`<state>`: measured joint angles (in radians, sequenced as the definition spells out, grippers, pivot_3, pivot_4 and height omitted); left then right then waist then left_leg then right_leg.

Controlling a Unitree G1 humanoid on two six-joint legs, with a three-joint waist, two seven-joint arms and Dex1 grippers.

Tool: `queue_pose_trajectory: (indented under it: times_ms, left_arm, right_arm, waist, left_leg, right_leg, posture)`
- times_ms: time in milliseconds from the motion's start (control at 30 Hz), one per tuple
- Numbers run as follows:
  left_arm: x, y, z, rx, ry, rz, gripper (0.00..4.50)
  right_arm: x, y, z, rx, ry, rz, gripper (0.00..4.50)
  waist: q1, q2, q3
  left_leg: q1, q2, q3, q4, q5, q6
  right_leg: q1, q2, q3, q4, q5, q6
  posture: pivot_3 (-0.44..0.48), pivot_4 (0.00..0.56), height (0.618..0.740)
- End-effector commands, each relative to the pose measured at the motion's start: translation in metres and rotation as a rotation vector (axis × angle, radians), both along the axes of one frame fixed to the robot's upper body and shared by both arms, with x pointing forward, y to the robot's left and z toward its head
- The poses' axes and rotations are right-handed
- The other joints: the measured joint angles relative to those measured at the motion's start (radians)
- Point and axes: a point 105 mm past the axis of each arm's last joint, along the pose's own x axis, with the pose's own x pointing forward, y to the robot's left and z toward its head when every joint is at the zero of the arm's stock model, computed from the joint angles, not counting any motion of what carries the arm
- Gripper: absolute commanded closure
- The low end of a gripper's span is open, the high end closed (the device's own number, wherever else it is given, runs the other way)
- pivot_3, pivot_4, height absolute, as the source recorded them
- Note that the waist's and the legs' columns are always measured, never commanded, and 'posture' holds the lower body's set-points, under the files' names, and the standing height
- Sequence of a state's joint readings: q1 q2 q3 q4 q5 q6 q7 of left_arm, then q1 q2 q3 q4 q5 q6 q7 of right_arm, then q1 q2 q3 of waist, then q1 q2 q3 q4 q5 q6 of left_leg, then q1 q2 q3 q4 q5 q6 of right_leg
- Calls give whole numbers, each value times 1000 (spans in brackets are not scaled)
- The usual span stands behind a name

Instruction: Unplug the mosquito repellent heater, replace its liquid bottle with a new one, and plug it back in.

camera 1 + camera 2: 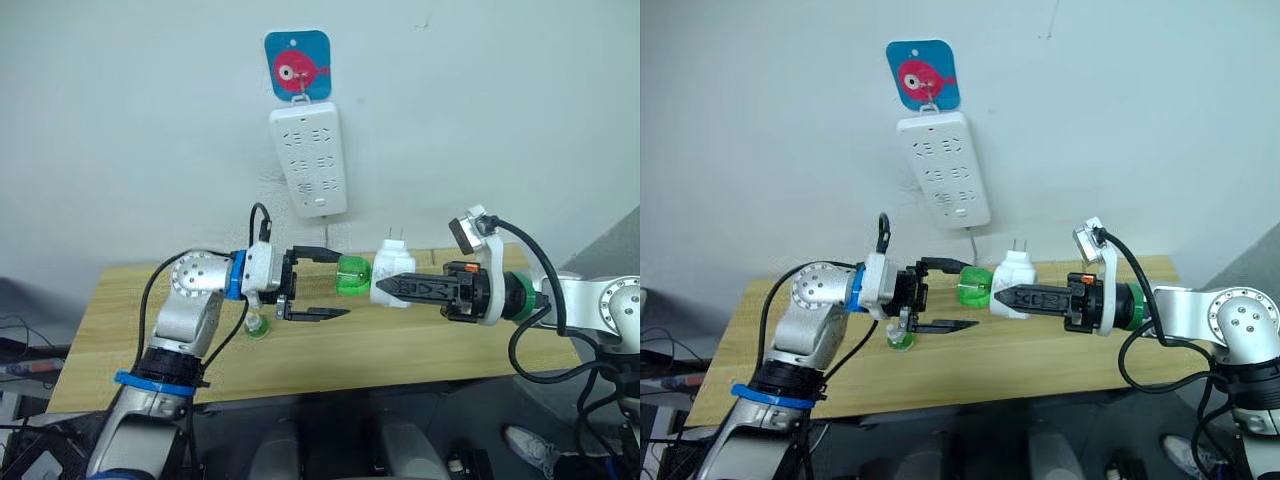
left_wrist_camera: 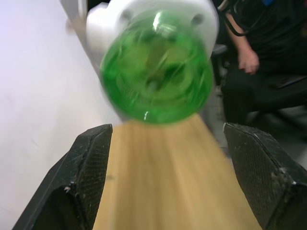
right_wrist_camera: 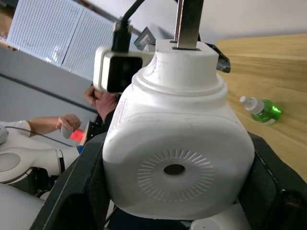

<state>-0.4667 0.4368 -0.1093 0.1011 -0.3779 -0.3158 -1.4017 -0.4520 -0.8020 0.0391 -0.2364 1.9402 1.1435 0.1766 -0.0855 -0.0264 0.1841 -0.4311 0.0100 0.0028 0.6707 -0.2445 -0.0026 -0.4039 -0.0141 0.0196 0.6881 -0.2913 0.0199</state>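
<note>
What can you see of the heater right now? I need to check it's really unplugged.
The mosquito repellent heater is a small rounded white plastic unit, held in mid-air above the table, clamped in the right gripper. Its two metal prongs point up, clear of the wall power strip. The bright green bottle remains attached, facing the open left gripper.

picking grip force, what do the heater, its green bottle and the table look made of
Mosquito repellent heater: white plastic by its look, smooth, with moulded radial ribs; prongs look metal.
Liquid bottle: glossy translucent green plastic, judging by its glints.
Table: light wood grain, possibly laminate.
</note>
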Motion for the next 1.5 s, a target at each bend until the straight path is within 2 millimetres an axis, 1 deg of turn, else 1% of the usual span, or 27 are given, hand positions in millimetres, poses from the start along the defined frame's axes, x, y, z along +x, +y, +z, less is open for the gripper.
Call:
queue_pose_trajectory:
  times_ms: [33,133,200,300,500,533,567,667,700,800,867,933,1000,1067,1167,1233,1333,1367,1400,1467,1500]
  left_arm:
    - [3,-1,17,-67,-144,37,584]
    - [8,-4,26,-110,-191,55,584]
    - [5,-3,28,-112,-230,34,584]
    - [1,-2,26,-100,-252,6,584]
    - [-6,-7,26,-108,-252,-43,584]
    - [-7,-8,24,-96,-249,-50,973]
    - [-6,-8,22,-88,-242,-52,1182]
    - [-4,-9,19,-71,-234,-47,2116]
    - [-3,-9,20,-71,-234,-42,2204]
    - [-1,-12,26,-82,-226,-38,2204]
    - [-1,-13,26,-32,-147,-62,2204]
    - [2,-6,15,83,111,-41,2204]
    - [3,4,7,178,427,-10,2204]
    - [-2,9,7,240,647,-17,2204]
    - [-10,9,18,281,858,-76,2204]
    - [-9,3,28,258,897,-94,2204]
    - [-6,-5,45,165,901,-127,2204]
    - [-4,-6,47,150,897,-122,2204]
    - [0,-6,45,147,863,-87,2204]
    - [4,-6,41,144,766,-55,1486]
    - [4,-5,39,149,717,-47,1245]
  right_arm:
    - [-4,0,14,39,-36,26,1448]
    - [-3,0,14,35,-36,26,1448]
    - [-3,0,14,32,-35,25,1448]
    - [-2,-1,14,30,-35,21,1448]
    - [-1,-1,13,28,-35,16,1448]
    - [-1,-1,14,28,-35,15,1448]
    - [-1,-1,14,28,-35,13,1448]
    - [-1,-1,14,28,-37,12,1448]
    - [-2,-1,14,28,-38,13,1448]
    - [-2,0,14,26,-43,15,1448]
    - [-3,0,14,13,-49,18,1448]
    - [-6,-1,13,-9,-55,29,1448]
    - [-9,-1,10,-27,-56,39,1448]
    - [-10,-1,8,-34,-56,42,1448]
    - [-12,1,6,-41,-59,48,1448]
    - [-13,1,5,-44,-60,52,1448]
    - [-13,1,5,-43,-62,49,1448]
    - [-12,1,6,-41,-61,44,1448]
    - [-12,1,6,-36,-58,38,1448]
    - [-11,-1,6,-31,-54,28,1448]
    - [-11,-1,6,-30,-53,25,1448]
  waist:
    - [3,0,0]
    - [3,0,0]
    - [2,0,0]
    - [1,0,0]
    - [0,0,0]
    - [-1,0,0]
    - [-1,0,0]
    - [-1,0,0]
    - [-1,0,0]
    - [-1,0,0]
    - [-1,0,0]
    - [-4,0,0]
    - [-9,0,0]
    - [-11,1,1]
    - [-10,1,1]
    - [-10,2,1]
    - [-7,2,1]
    - [-5,2,1]
    - [-4,2,1]
    - [-3,2,1]
    - [-2,2,1]
  left_leg:
    - [0,0,0,0,0,0]
    - [-1,0,0,4,-1,1]
    - [-2,0,0,5,-1,2]
    - [-2,0,0,5,-2,3]
    - [-2,0,0,6,-2,3]
    - [-2,0,0,6,-2,3]
    - [-2,0,0,6,-2,3]
    - [-2,0,0,6,-2,3]
    - [-2,0,0,6,-2,3]
    - [-2,0,0,6,-2,3]
    - [-2,0,0,6,-2,3]
    - [-2,0,0,6,-2,3]
    - [-2,0,-1,6,-2,3]
    - [-2,1,-2,5,-2,3]
    - [-2,1,-2,6,-2,3]
    - [-2,1,-2,6,-2,3]
    - [-2,1,-2,6,-2,3]
    - [-2,1,-1,6,-2,3]
    - [-2,1,-1,6,-2,3]
    - [-2,1,-1,6,-2,3]
    - [-2,1,-1,6,-2,3]
  right_leg:
    - [0,0,0,0,0,0]
    - [0,-1,0,0,1,2]
    - [0,-1,0,1,1,2]
    - [0,0,0,1,1,2]
    - [0,0,0,1,1,2]
    - [0,0,0,1,1,2]
    - [0,0,0,1,1,2]
    - [0,0,0,1,1,2]
    - [0,0,0,1,1,2]
    - [0,0,0,1,1,2]
    - [0,0,0,1,1,2]
    - [0,0,0,1,1,2]
    - [0,1,0,1,1,2]
    - [0,2,-1,1,1,2]
    - [0,3,-2,1,1,2]
    - [0,6,-2,1,1,2]
    - [0,6,-1,0,1,2]
    - [0,5,-1,0,1,2]
    - [0,5,-1,0,1,2]
    - [0,3,-1,0,1,2]
    - [0,3,-1,0,1,2]
  posture:
    - [-175,173,740]
    - [-174,172,740]
    - [-173,171,740]
    - [-174,169,740]
    - [-177,169,740]
    - [-179,171,740]
    - [-179,171,740]
    - [-179,171,740]
    - [-179,171,740]
    - [-182,172,740]
    - [-182,173,740]
    - [-182,173,740]
    - [-182,173,740]
    - [-177,176,740]
    - [-178,177,740]
    - [-181,178,740]
    - [-183,178,740]
    - [-183,178,740]
    - [-184,178,740]
    - [-184,178,740]
    - [-184,178,740]
